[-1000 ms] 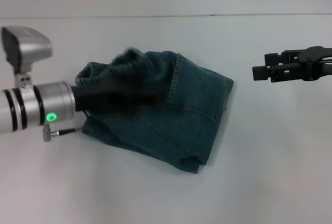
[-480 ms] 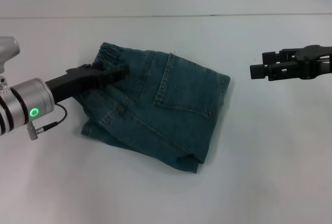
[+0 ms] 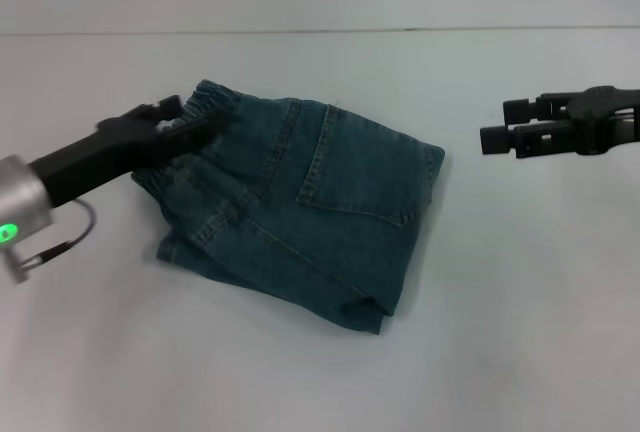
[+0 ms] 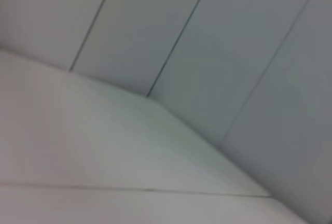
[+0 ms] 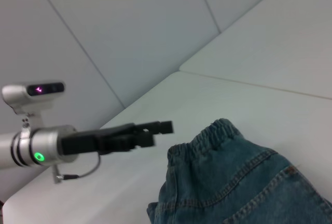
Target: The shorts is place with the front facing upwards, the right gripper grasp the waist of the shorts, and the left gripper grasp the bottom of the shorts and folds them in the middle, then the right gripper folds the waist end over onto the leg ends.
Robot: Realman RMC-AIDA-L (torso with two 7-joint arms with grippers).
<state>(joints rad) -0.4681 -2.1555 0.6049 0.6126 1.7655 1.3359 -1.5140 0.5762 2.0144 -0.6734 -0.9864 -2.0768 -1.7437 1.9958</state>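
Note:
The shorts (image 3: 300, 212) lie folded into a compact blue denim bundle at the table's middle, with a stitched patch pocket (image 3: 360, 167) facing up. Their gathered waist (image 3: 215, 102) lies at the bundle's far left corner, also seen as the waist (image 5: 207, 141) in the right wrist view. My left gripper (image 3: 188, 120) hovers just left of that waist, open and holding nothing; the right wrist view shows the left gripper (image 5: 158, 133) apart from the shorts (image 5: 233, 182). My right gripper (image 3: 497, 124) hangs open well to the right of the bundle. The leg hems are not clearly visible.
The pale table (image 3: 500, 332) stretches around the bundle, with a seam line (image 3: 400, 29) along its far side. The left wrist view shows only table surface (image 4: 104, 146) and wall panels (image 4: 233, 53).
My left arm has pulled back to the left, off the shorts. It has moved away from the waist, which now lies flat. The right gripper has barely moved.

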